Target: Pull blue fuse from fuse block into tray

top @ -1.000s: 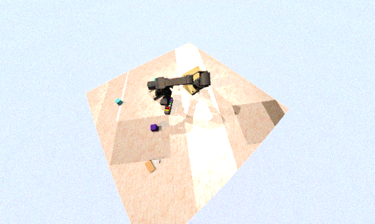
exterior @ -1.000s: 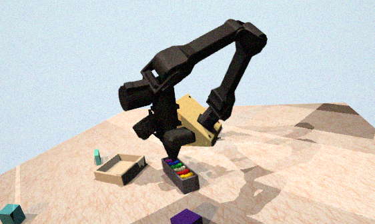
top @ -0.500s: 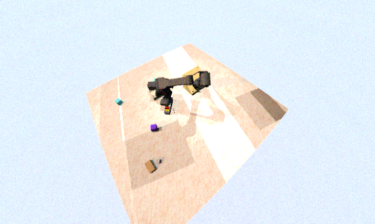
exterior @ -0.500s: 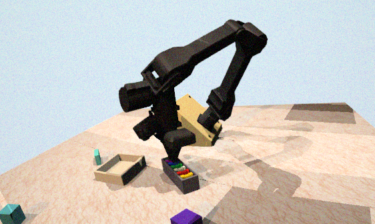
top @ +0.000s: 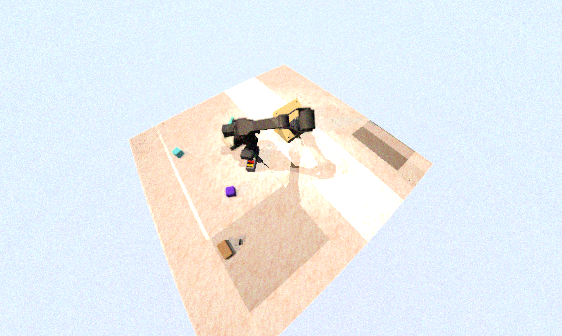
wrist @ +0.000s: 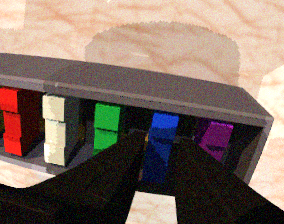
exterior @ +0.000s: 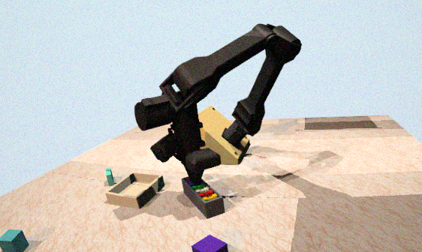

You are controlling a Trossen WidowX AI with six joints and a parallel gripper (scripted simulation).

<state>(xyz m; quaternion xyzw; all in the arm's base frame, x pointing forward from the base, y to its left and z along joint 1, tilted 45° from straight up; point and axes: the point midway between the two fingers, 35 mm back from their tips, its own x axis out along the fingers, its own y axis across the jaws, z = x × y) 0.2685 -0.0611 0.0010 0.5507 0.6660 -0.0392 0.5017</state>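
Note:
The blue fuse [wrist: 164, 125] stands in its slot in the dark grey fuse block [top: 251, 169] [exterior: 197, 202] [wrist: 143, 89], between the green fuse [wrist: 107, 116] and the purple fuse [wrist: 217, 132]. My gripper [wrist: 161, 145] points down over the block, one fingertip on each side of the blue fuse. A thin gap shows at the left finger; the right finger is very close to the fuse. The fingers are narrowly open, not seen clamped on it. The beige tray [exterior: 122, 201] stands beside the block, with no fuse seen in it. The top view mostly hides the tray behind the arm.
White [wrist: 55, 129], red [wrist: 12, 120] and yellow [exterior: 210, 197] fuses stand farther along the block. A teal piece [exterior: 110, 177] stands behind the tray. A teal cube [top: 178, 152] [exterior: 13, 241], purple cube [top: 230, 191] [exterior: 209, 245], brown block [top: 225, 249] and yellow wedge [exterior: 215, 132] stand around.

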